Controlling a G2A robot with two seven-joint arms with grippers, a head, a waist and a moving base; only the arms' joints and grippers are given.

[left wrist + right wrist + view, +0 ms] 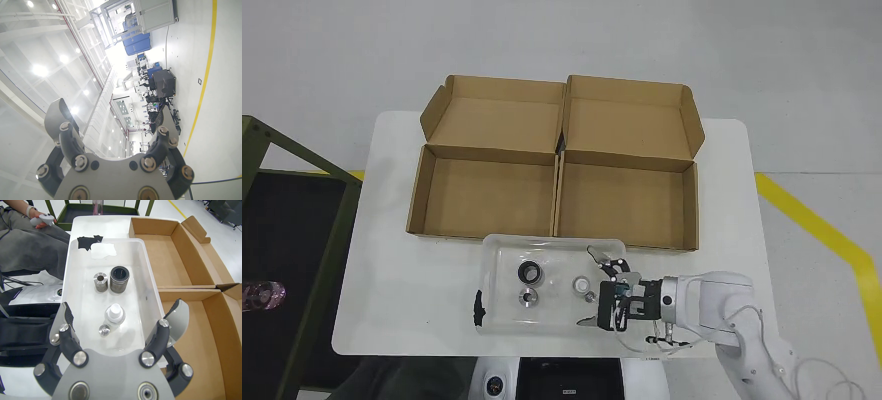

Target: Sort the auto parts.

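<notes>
Sorting station, seen from above and from both wrists. A clear, shallow, rectangular plastic tray (542,238) sits on the white table (402,280), just beside the near walls of two open brown cardboard boxes. The left-hand box (487,195) and right-hand box (627,200) stand side by side with walls touching and lids folded back, and both show bare cardboard floors.

The tray holds four auto parts. A dark steel cylindrical bearing with a black rim (119,279) stands upright on the box side. A shorter grey metal cylinder with a central bore (100,282) stands upright just beside it, not touching. A white plastic cap on a clear round base (114,314) lies nearer the robot's right. A small silver disc (104,330) sits just beside that base. Torn black tape (88,242) and a white paper scrap (103,250) mark the tray's left end wall.

The right gripper (589,286) hovers above the tray's right end. Its fingers are spread wide, one near each long rim, and grip nothing. The left gripper (112,106) points up toward the hall ceiling, jaws likewise wide apart and unloaded.

Bare tabletop lies left of the tray, and a dark green framed cart (282,250) stands against the table's left edge.
</notes>
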